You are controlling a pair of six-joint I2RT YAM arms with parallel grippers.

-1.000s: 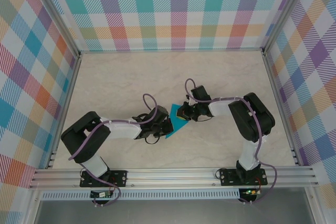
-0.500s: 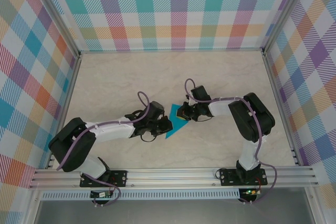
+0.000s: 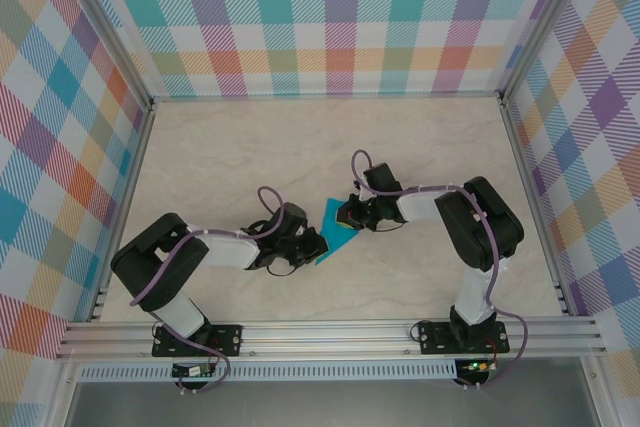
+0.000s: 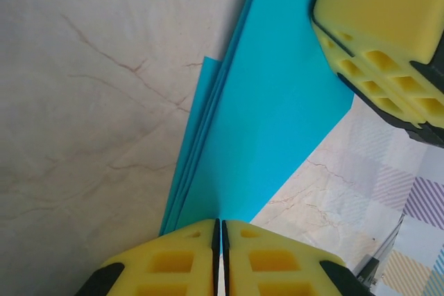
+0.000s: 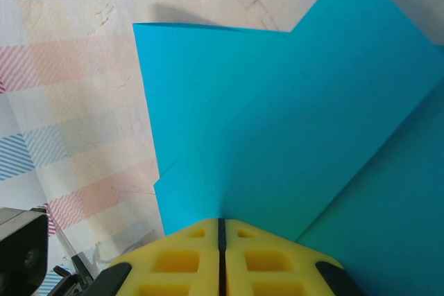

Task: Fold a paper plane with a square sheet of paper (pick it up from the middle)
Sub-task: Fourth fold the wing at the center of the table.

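The teal sheet of paper is pinched at two places between my two sets of jaws, over the middle of the desk. It is folded: several layers fan out along one long edge, and its outline steps in at one corner.

My left jaws are closed narrow on the sheet's near end. Their yellow pads meet with only a hairline seam, and the paper's edge runs straight down into it. My left arm reaches the sheet from the left. Its shoulder bulks up well left of the paper, the forearm lies low and almost level toward it, and the wrist is turned so the pads point at the sheet's lower tip.

My right jaws are just as tight on the sheet's far right edge. Their pads are pressed together, with teal rising directly out of the seam. My right arm stands up to the right of the sheet, bends at the elbow and lays its forearm back leftward toward it, with the wrist dipped.

From my left wrist, one right-hand pad sits on the sheet's far corner — the two grips are near each other, with paper spanning between them.
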